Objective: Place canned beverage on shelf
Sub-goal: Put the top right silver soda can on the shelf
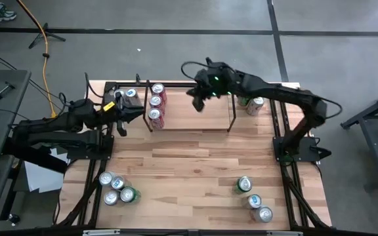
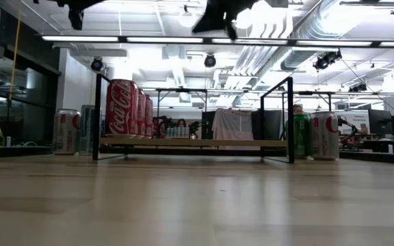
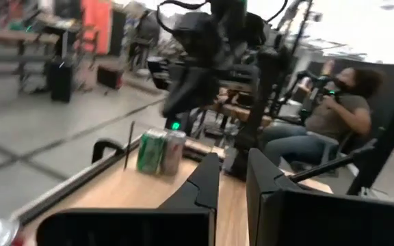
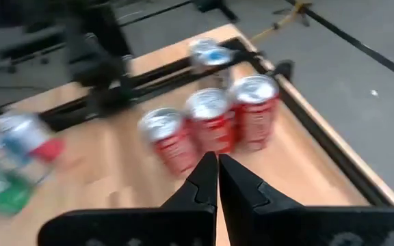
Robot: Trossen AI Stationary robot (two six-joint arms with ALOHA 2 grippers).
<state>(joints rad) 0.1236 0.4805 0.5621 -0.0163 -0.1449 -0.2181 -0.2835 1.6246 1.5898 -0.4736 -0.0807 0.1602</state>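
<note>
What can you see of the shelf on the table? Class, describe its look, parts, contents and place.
The shelf is a low, open rack of thin black rods over a light wood base, standing at the table's far edge. Three red cans stand upright in a row at its left end; the rest of the base is bare. The right gripper hovers above it, shut and empty. More cans stand outside both ends.

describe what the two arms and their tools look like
Both arms are dark, jointed links with black cables looped along them. The left tool carries a small yellow marking near its wrist; the right tool has green indicator lights glowing behind it. In both wrist views the fingers are black, angular and tapered.
</note>
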